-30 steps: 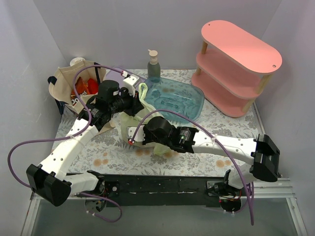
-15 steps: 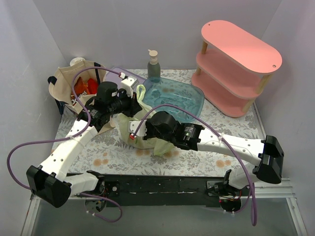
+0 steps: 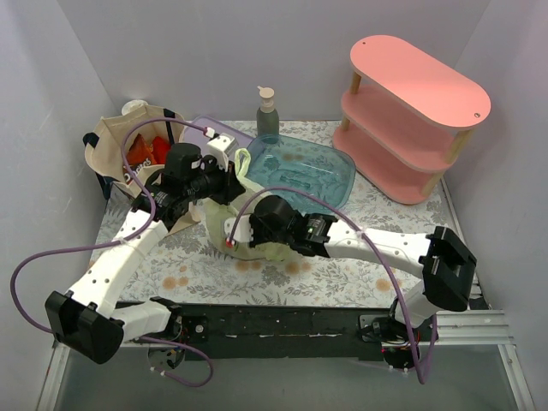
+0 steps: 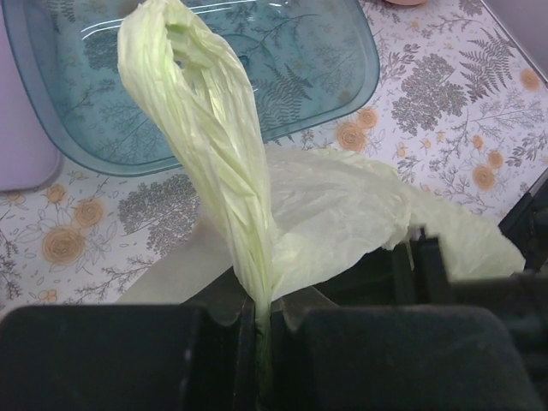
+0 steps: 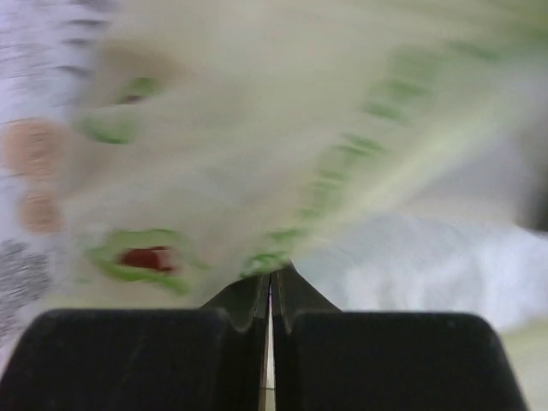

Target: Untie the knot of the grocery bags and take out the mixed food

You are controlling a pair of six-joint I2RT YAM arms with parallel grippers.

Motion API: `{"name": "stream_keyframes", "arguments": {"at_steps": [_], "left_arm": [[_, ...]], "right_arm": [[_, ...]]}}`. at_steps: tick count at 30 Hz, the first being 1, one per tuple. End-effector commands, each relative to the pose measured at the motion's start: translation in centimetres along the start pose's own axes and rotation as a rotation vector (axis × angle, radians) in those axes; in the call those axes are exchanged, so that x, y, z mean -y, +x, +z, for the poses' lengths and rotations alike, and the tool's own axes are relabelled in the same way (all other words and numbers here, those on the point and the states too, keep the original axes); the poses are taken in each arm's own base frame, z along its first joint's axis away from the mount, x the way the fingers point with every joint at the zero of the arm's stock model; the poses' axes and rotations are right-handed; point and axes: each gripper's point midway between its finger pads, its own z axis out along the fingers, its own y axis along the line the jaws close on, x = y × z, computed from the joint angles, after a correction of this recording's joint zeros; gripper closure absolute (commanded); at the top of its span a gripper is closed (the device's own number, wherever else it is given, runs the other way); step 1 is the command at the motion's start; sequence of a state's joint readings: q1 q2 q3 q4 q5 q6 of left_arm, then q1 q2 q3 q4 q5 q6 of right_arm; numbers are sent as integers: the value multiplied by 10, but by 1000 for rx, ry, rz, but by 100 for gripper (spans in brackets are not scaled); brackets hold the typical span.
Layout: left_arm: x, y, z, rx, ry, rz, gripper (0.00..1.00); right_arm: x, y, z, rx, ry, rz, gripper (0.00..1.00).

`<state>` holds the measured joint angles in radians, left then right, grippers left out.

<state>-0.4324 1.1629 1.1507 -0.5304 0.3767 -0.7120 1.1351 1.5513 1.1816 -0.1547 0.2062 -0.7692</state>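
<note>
Far left: tote [image 3: 116,147], right by the left arm, well apart from the right arm. Left gripper [image 4: 261,312]: clamped tight on the knot [image 4: 214,154] of the green bag [image 4: 342,214]; the knot's long axis runs from the jaws toward the tray [image 4: 342,77]. Right gripper [image 5: 270,287]: closed, pinching bag film nearer the bases; view blurred.

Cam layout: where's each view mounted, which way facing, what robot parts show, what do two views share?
Top external: above and behind the bases, looking down on the table; left arm and right arm show, meeting at the green bag.
Left wrist: on that wrist, looking along the left fingers, shut on the bag's twisted handle; tray beyond.
Right wrist: on that wrist, close against the bag, blurred; shut right fingers at bottom.
Shared: top and left wrist both show bag and tray.
</note>
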Motion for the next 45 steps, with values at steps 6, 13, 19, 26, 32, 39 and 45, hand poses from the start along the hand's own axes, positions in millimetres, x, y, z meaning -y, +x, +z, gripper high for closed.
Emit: {"name": "stream_keyframes", "arguments": {"at_steps": [6,13,19,26,32,39,45], "left_arm": [[6,-13,-2,68,19,45,100],[-13,6,-11,40,-82,100,43],[-8,45,-45,-86,-108,89,12],[-9,82,-54,-181,-89,154,11],[-20,81,-52,-181,-137,185,11],[-21,59,-49,-121,-167,137,25],[-35,66,-59,-151,-215,137,61]], "right_arm": [[-208,-12,-32,149,-708,-82,99],[-258,4,-58,104,-835,28,99],[-191,25,-44,74,-548,-24,99],[-112,-5,-42,122,-389,55,99],[-68,-31,-43,142,-334,99,99],[-64,-67,-69,199,-486,148,83],[-69,-79,-45,294,-523,303,96]]}}
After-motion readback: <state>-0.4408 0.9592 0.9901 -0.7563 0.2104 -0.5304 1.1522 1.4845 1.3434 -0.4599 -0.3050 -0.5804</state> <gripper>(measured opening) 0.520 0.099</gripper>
